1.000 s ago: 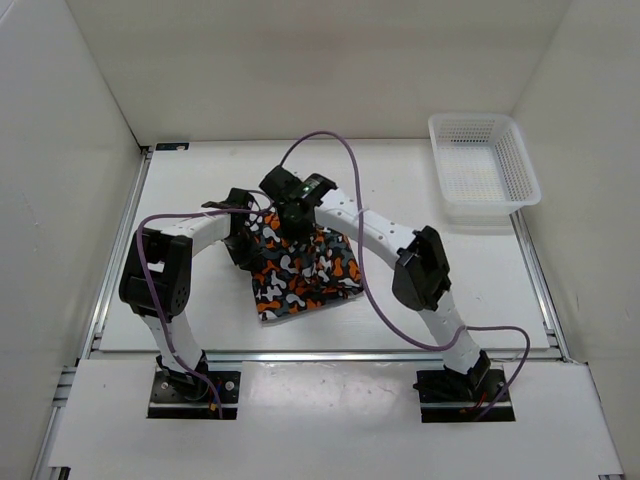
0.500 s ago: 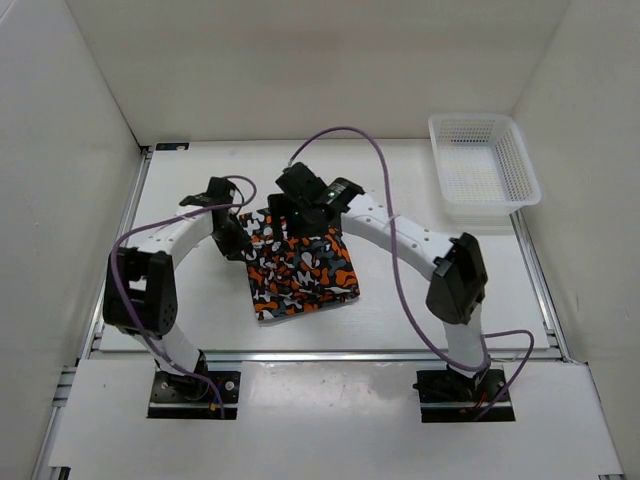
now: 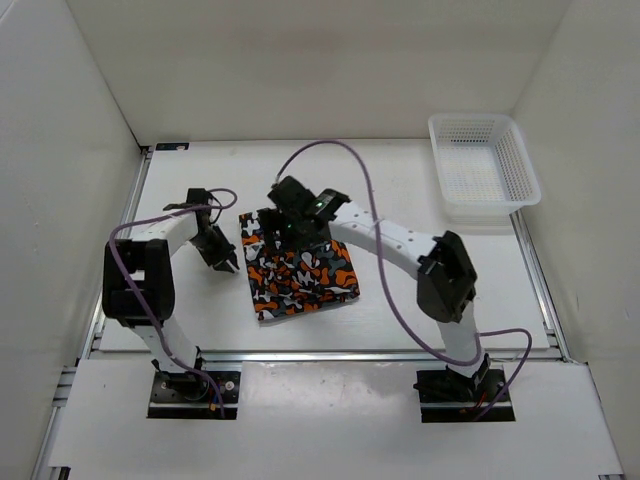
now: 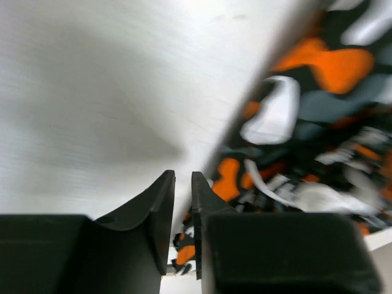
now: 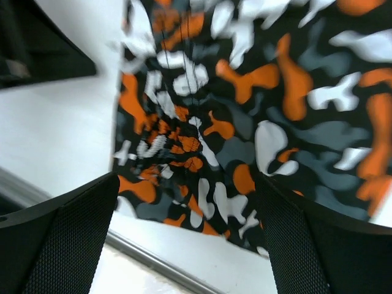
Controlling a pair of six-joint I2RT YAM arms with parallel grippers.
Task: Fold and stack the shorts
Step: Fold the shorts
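the right gripper (image 3: 285,225) hung over the far left part of the shorts (image 3: 300,270). from the top its fingers were hidden under its own wrist, which also covered the shorts' far edge. the right wrist view showed the fingers (image 5: 55,245) spread wide with nothing between them, the right gripper (image 5: 187,184) above the shorts (image 5: 245,110), whose print ran out of frame at the top and right. a dark shape (image 5: 37,49) beyond the shorts' left edge was too blurred to name.

the left gripper (image 3: 222,258) sat just beside the shorts' left edge. in the blurred left wrist view its fingers (image 4: 156,214) were pressed almost together, a thin slit between them, pinching nothing; only a corner of the shorts (image 4: 318,110) showed.

the shorts lay folded flat on the table (image 3: 500,280). a white mesh basket (image 3: 483,210) stood well apart, far right of the shorts. a purple cable (image 3: 340,145) looped beyond their far edge.
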